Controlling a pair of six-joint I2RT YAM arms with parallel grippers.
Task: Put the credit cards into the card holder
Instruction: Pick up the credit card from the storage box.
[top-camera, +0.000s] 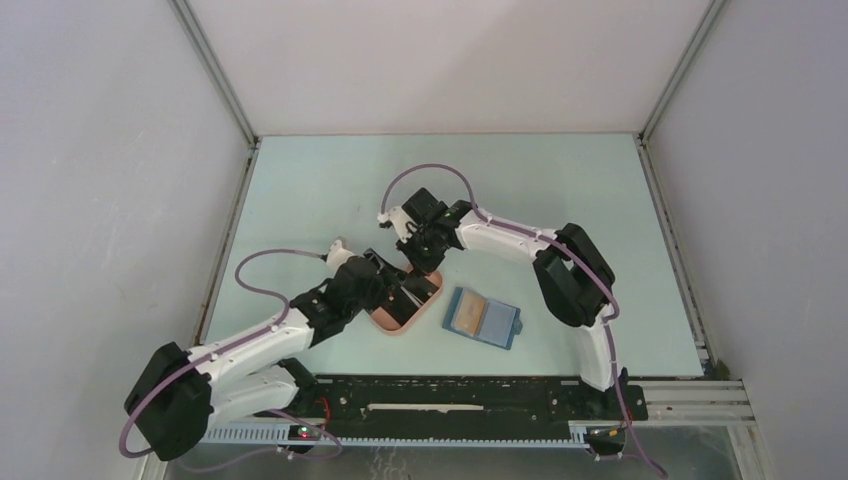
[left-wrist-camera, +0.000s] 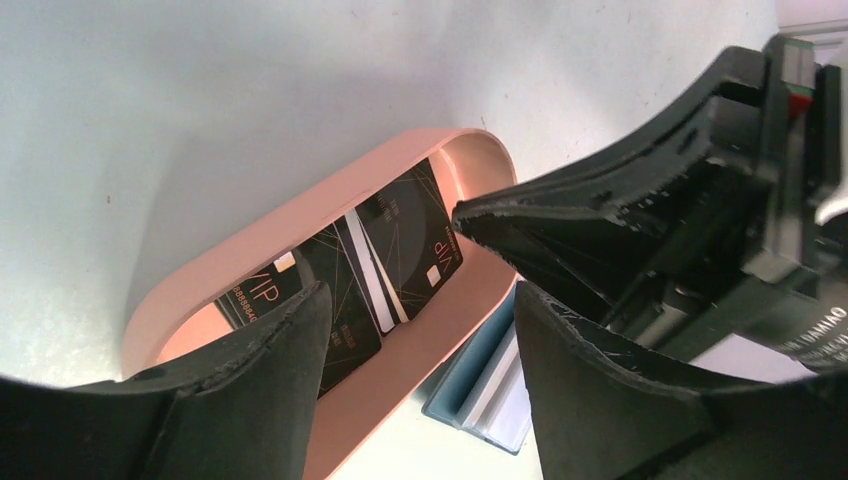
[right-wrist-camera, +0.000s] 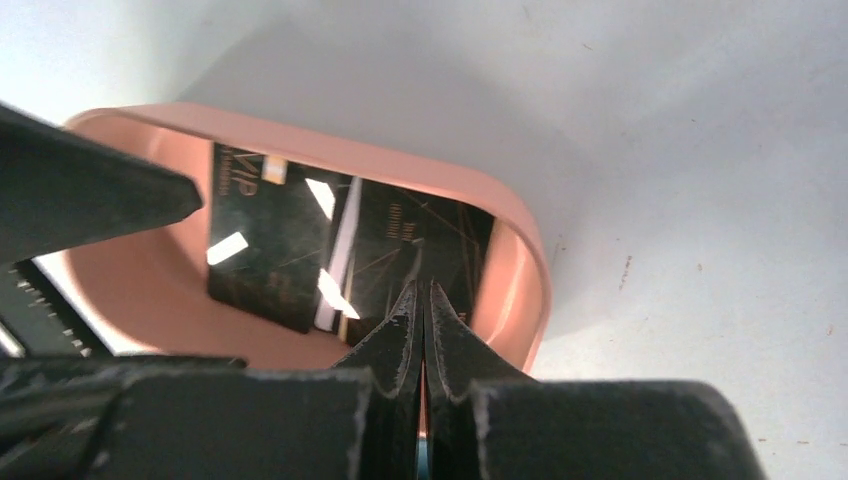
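Black credit cards (left-wrist-camera: 400, 240) (right-wrist-camera: 270, 240) lie overlapping inside a pink oval tray (left-wrist-camera: 300, 210) (right-wrist-camera: 520, 260). My right gripper (right-wrist-camera: 422, 288) (left-wrist-camera: 458, 214) is shut, its tips down on the end of the rightmost black card (right-wrist-camera: 450, 235); no card shows between the fingers. Over the left side of the same tray my left gripper (left-wrist-camera: 420, 295) (top-camera: 400, 295) hovers open with nothing in it. The card holder (top-camera: 483, 317) (left-wrist-camera: 490, 390), a blue wallet, lies open on the table just right of the tray, with a tan card showing in it.
The two grippers crowd close together over the tray (top-camera: 392, 325), my left gripper's finger (right-wrist-camera: 100, 195) reaching in from the left of the right wrist view. White walls and a metal frame (top-camera: 225, 220) bound the pale green table (top-camera: 560, 190).
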